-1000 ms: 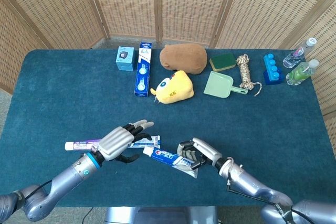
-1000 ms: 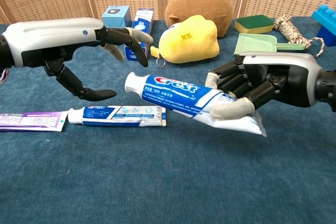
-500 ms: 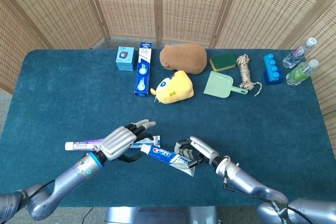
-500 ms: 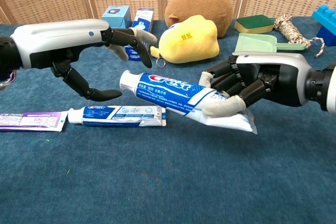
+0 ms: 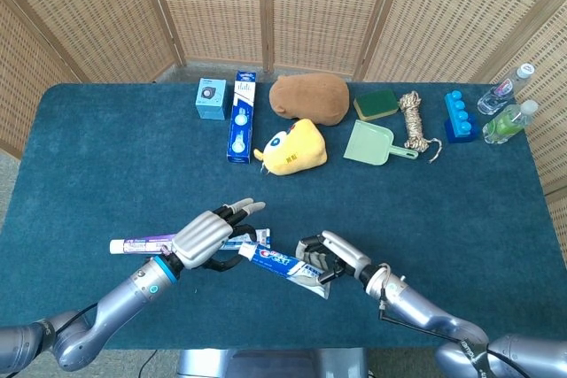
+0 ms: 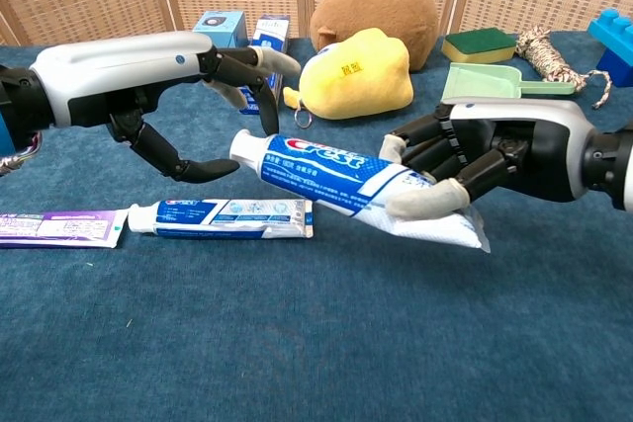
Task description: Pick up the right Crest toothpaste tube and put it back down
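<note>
**Crest toothpaste tube held aloft, pass to the left hand pending**

Crest toothpaste tube [image 6: 346, 171] is gripped near its crimped tail by the right hand [image 6: 465, 160], at centre frame in the chest view, clear of the blue carpeted table [image 6: 326, 343], cap end pointing left. The lift appears done; bringing the cap end into the left hand's fingers for it to grip is called for next. The left hand [image 6: 213, 96], at upper left, is spread and holds nothing, just above a second tube [image 6: 223, 216] lying flat. The held tube is glossy, soft-walled plastic, flattening toward its tail.
</note>
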